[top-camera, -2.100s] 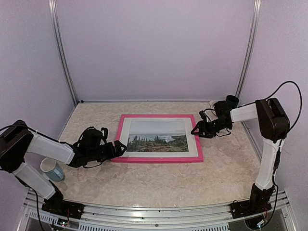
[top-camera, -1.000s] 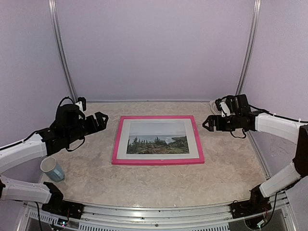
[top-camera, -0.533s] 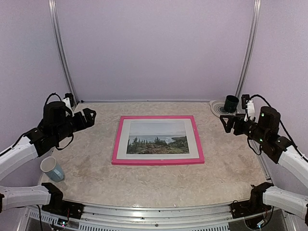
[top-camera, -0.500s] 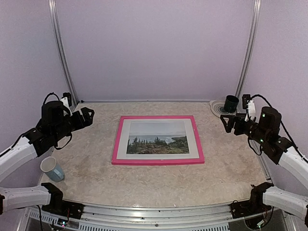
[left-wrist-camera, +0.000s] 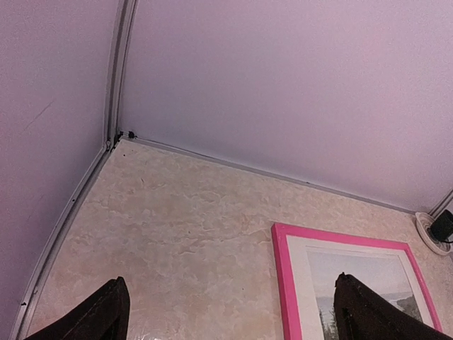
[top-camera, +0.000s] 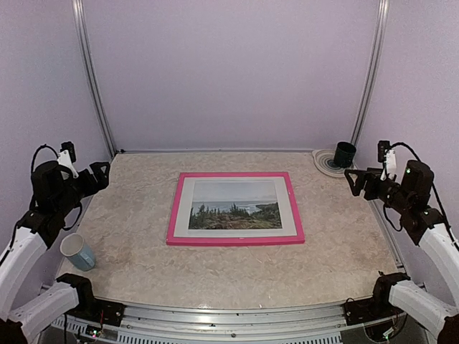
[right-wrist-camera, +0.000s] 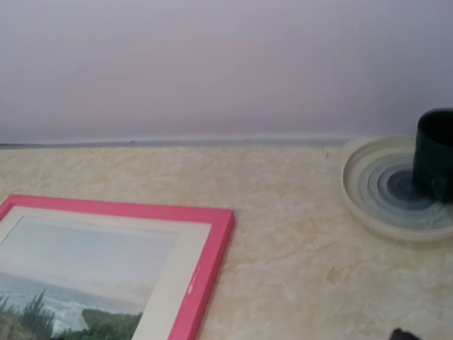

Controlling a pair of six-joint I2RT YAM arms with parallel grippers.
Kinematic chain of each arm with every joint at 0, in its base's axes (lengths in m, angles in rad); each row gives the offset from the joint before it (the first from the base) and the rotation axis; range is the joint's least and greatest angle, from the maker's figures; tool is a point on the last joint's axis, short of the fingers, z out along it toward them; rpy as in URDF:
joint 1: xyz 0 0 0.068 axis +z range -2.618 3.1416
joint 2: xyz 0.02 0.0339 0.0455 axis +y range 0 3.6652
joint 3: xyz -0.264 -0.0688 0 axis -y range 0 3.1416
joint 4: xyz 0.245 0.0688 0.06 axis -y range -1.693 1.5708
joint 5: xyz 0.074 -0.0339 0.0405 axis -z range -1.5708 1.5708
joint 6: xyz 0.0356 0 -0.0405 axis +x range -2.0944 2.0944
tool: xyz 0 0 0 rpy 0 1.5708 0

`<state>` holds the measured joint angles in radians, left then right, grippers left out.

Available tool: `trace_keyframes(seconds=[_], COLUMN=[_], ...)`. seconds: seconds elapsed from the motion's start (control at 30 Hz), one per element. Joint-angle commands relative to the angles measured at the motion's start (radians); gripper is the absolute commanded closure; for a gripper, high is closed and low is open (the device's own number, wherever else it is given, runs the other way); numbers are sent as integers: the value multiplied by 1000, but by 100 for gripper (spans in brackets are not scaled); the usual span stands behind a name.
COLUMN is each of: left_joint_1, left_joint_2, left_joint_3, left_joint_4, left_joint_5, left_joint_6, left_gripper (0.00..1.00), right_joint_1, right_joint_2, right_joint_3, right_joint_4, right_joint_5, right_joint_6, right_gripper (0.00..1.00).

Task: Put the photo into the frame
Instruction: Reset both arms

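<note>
The pink frame [top-camera: 235,240] lies flat in the middle of the table. Inside its white mat sits the photo [top-camera: 235,208] of dark trees, water and pale sky. My left gripper [top-camera: 97,176] hovers open and empty, high over the table's left edge and well clear of the frame. My right gripper [top-camera: 352,181] is raised over the right edge, also open and empty. In the left wrist view my two dark fingertips [left-wrist-camera: 110,315] stand wide apart, the left one over bare table and the right one over the photo, with the frame's corner [left-wrist-camera: 283,276] between them. The right wrist view shows the frame's far corner [right-wrist-camera: 212,244] and the photo [right-wrist-camera: 78,273].
A pale mug [top-camera: 76,251] stands at the near left by the left arm. At the back right corner a dark cup [top-camera: 344,153] sits on a ringed saucer [top-camera: 324,164]; the right wrist view shows this cup [right-wrist-camera: 435,152] and saucer [right-wrist-camera: 386,205]. Lilac walls enclose three sides.
Both arms have drawn back and up from the frame's sides to the table's left and right edges. The frame and photo have not moved. Both grippers stayed open.
</note>
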<state>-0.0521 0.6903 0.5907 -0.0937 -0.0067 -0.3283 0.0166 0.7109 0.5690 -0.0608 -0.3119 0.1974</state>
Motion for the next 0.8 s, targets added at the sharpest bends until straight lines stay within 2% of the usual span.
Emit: trace_keyframes(seconds=[0.0, 0.17, 0.4, 0.77], left_joint_1=[3, -22, -35, -36], left_joint_2=[-81, -122, -117, -115], left_joint_3=[-46, -51, -49, -50], left_joint_4=[14, -27, -43, -50], left_joint_5=[-14, -62, -74, -70], left_joint_6=[79, 121, 120, 112], left_gripper=[1, 1, 1, 1], right_joint_1=[-7, -7, -7, -6], right_joint_2=[-63, -62, -113, -195], right_joint_3=[-4, 9, -29, -36], right_joint_4=[-31, -68, -23, -34], right_joint_5=[12, 111, 32, 55], right_joint_6=[-42, -5, -33, -52], right_gripper=[1, 1, 1, 1])
